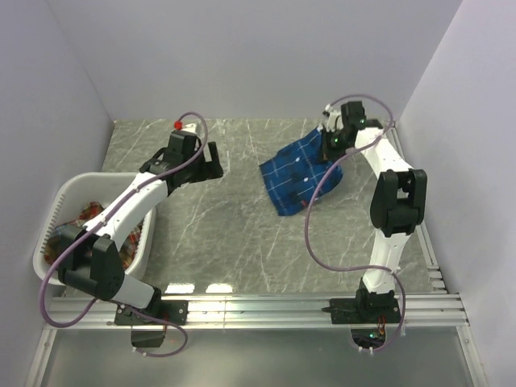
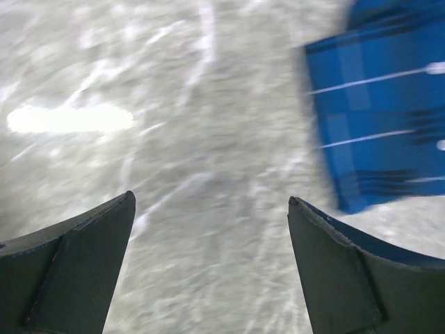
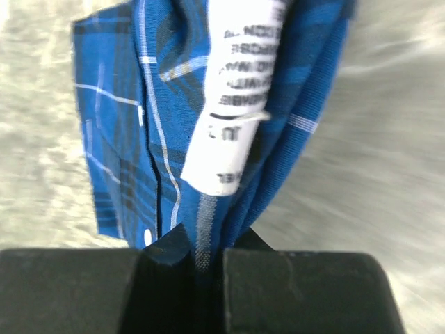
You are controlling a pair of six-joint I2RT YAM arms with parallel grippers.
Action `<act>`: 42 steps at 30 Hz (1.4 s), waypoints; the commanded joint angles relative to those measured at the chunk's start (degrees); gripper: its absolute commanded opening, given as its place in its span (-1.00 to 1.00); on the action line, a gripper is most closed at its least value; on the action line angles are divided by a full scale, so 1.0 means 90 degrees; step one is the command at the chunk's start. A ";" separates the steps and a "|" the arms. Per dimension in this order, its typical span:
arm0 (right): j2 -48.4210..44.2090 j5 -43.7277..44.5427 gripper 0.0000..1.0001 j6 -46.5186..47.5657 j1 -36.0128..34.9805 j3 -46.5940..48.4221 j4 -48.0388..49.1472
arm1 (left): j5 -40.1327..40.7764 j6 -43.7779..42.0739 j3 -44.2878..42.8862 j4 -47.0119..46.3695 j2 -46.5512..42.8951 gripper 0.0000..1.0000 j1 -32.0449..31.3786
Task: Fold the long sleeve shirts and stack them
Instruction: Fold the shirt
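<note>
The royal blue plaid shirt (image 1: 297,176) is held up partly folded over the grey table at centre right. My right gripper (image 1: 330,139) is shut on its far right edge; in the right wrist view the blue cloth (image 3: 229,181) and a white care label (image 3: 233,90) run up from between the jaws. My left gripper (image 1: 214,160) is open and empty over bare table, left of the shirt; the shirt's corner (image 2: 379,104) shows at upper right of the left wrist view. The red-orange plaid shirt (image 1: 133,242) lies in the white basket under the left arm.
The white plastic laundry basket (image 1: 60,205) stands at the left edge of the table. White walls close in the back and both sides. A metal rail (image 1: 266,306) runs along the near edge.
</note>
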State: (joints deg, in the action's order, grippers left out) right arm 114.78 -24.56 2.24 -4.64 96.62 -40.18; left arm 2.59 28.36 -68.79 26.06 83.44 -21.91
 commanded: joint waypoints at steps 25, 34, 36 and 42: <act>0.2226 1.0199 -1.00 0.0036 -0.3797 0.2008 -0.2644 | 0.0767 0.0081 0.0300 -0.0093 -0.0579 0.90 0.0208; 0.3145 0.9819 -0.79 -0.0893 -0.4806 0.2292 -0.3162 | 0.0728 0.0169 0.0329 -0.0103 -0.0658 0.89 0.0345; 0.3213 0.9643 -0.55 -0.0932 -0.4972 0.2321 -0.3123 | 0.0718 0.0169 0.0329 -0.0113 -0.0658 0.89 0.0364; 0.3135 0.9058 0.04 -0.0689 -0.5401 0.2409 -0.2694 | 0.0728 0.0218 0.0339 -0.0123 -0.0667 0.89 0.0442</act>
State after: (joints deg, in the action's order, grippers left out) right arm 142.12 59.07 -3.25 -50.76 115.55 -66.30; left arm 8.49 29.52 -65.87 26.81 79.33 -18.44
